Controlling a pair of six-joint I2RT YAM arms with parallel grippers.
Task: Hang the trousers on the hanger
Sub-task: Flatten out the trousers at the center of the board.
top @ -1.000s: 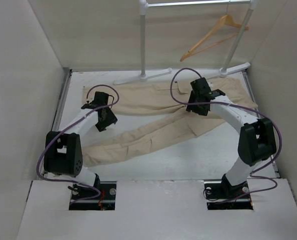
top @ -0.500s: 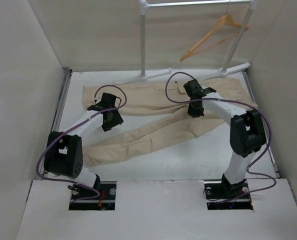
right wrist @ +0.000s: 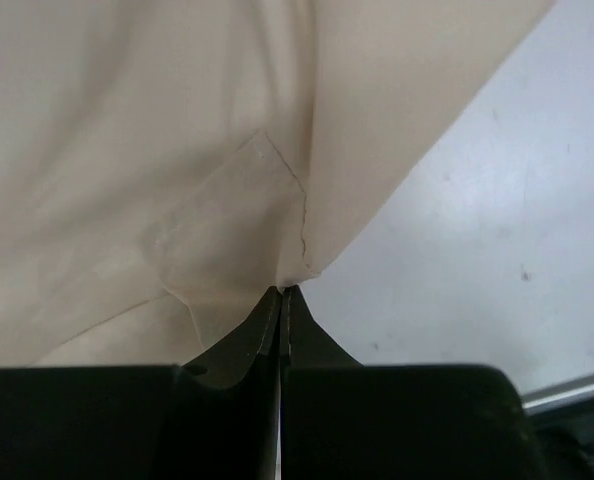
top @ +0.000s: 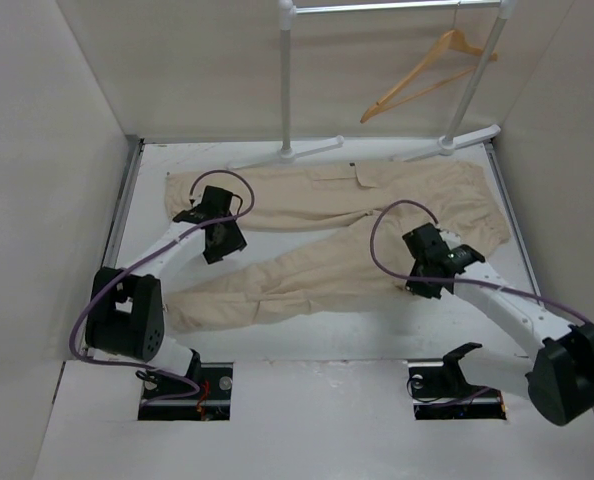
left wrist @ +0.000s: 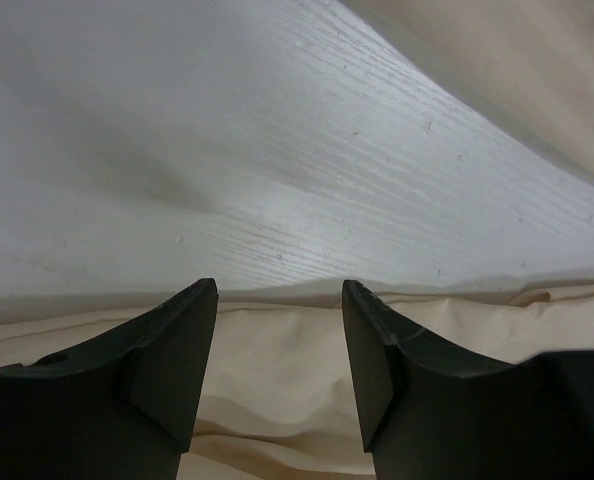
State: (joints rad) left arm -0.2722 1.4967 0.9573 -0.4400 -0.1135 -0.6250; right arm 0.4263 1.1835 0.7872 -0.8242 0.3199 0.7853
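Observation:
The beige trousers (top: 307,190) lie flat across the white table, waist to the right and legs running left. The orange-tan wooden hanger (top: 427,72) hangs from the rack rail at the back right, with nothing on it. My left gripper (top: 220,238) hovers open over the lower leg's far edge; in the left wrist view its jaws (left wrist: 279,300) stand apart with cloth (left wrist: 277,380) below them. My right gripper (top: 423,268) is low at the trousers' near right part. The right wrist view shows it (right wrist: 282,292) shut, pinching a fabric edge (right wrist: 177,150) at its tip.
A white rack stands at the back, with a left pole (top: 286,80), a right pole (top: 472,85) and feet (top: 312,150) resting on the table. White walls close in the left, right and back sides. Purple cables loop over both arms.
My right gripper closed on the cloth near the crotch and swung back toward the near right, dragging fabric along. My left arm moved slightly right over the lower leg's far edge.

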